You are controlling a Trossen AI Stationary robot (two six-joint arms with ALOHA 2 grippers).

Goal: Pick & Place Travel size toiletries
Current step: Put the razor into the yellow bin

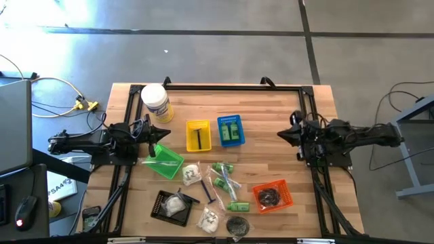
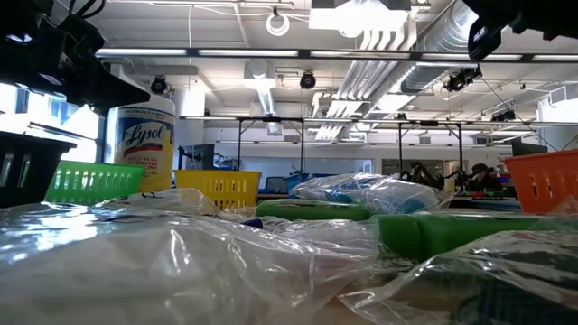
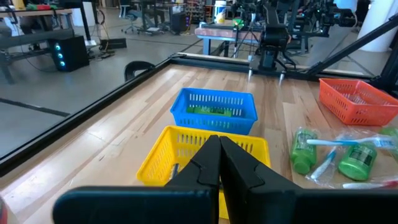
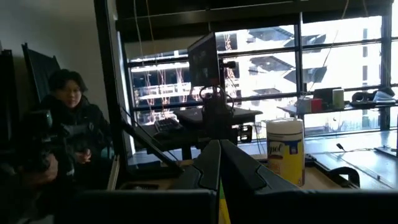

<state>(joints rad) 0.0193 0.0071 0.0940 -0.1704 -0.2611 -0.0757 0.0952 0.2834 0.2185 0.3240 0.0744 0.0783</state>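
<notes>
1. The left gripper is held closed and empty at the table's left side, just beside the white Lysol wipes jar and above the green basket; its fingers are seen pressed together in the left wrist view.
2. A black tray with a clear packet of white contents is seen near the front edge.
3. A black piece is held in the yellow basket, and green items are held in the blue basket just beside it.
4. The loose toiletries are spread over the middle front of the table: clear packets, green bottles and long thin packets, touching and overlapping.
5. Dark contents are held in the orange basket, right of the pile.
6. The right gripper is held closed and empty at the table's right side, well apart from the toiletries.
</notes>
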